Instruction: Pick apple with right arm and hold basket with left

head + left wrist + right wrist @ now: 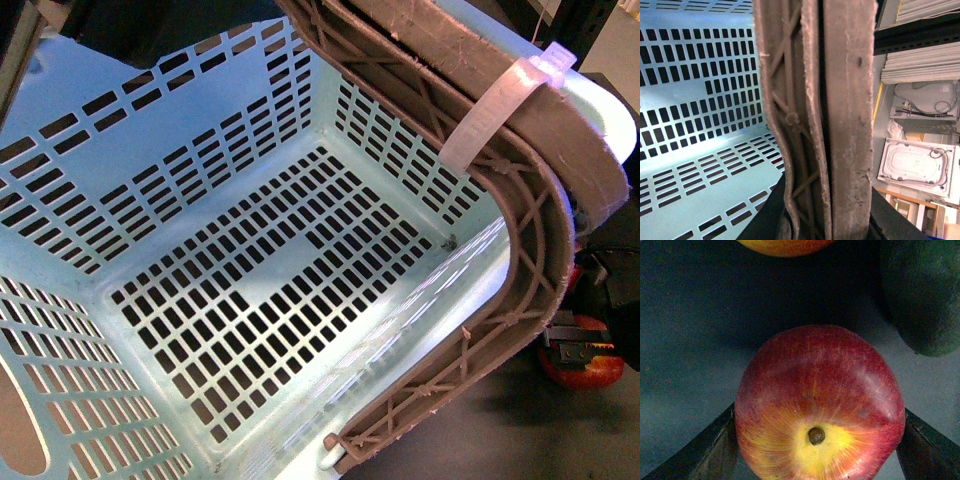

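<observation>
A light blue slatted basket (120, 160) fills the front view, tilted so its floor faces the camera. Its brown handle (540, 250) arcs down the right side. In the left wrist view my left gripper (825, 220) is shut on the handle (840, 100), with a dark jaw on each side of it. The red apple (815, 390), with yellow streaks around its stem dimple, sits between the dark fingers (705, 450) of my right gripper (817, 450), which is shut on it. In the front view the apple (585, 375) shows low at the right, outside the basket, under the right gripper (577, 350).
A dark green oval fruit (925, 295) and a red-to-yellow fruit (785, 246) lie on the dark surface beyond the apple. A white zip tie (495, 105) wraps the handle. White panels (920, 165) and shelving stand past the basket.
</observation>
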You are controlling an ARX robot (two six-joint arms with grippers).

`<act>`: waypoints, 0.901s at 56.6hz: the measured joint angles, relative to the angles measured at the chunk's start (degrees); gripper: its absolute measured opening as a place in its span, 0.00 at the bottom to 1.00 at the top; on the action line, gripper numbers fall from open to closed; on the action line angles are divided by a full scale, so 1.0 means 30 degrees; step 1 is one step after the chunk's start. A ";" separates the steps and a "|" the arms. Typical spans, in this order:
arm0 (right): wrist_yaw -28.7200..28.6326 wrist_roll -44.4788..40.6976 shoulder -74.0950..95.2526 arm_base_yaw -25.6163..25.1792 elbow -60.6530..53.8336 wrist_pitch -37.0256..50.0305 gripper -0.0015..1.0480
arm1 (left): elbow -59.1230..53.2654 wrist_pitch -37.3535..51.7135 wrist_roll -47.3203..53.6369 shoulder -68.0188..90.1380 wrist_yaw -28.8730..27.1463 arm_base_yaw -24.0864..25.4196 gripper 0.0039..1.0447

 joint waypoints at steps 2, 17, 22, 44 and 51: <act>-0.0175 -0.0117 -0.0313 -0.0066 -0.0313 0.0073 0.70 | 0.0000 0.0000 0.0007 0.0000 0.0000 0.0000 0.18; -0.1231 -0.2127 -0.5391 -0.0831 -0.2900 -0.0605 0.70 | 0.0000 0.0000 0.0007 0.0000 -0.0007 0.0000 0.18; -0.1887 -0.2674 -0.7963 -0.1195 -0.3628 -0.1625 0.70 | 0.0000 0.0000 0.0007 0.0000 -0.0007 0.0000 0.18; -0.3330 -0.2521 -2.0057 -0.0911 -0.3475 -0.7541 0.70 | 0.0000 0.0000 0.0000 0.0000 0.0007 0.0000 0.18; -0.3075 -0.1916 -2.2921 0.0051 -0.2739 -0.8590 0.70 | 0.0000 0.0000 0.0000 0.0000 -0.0007 0.0000 0.18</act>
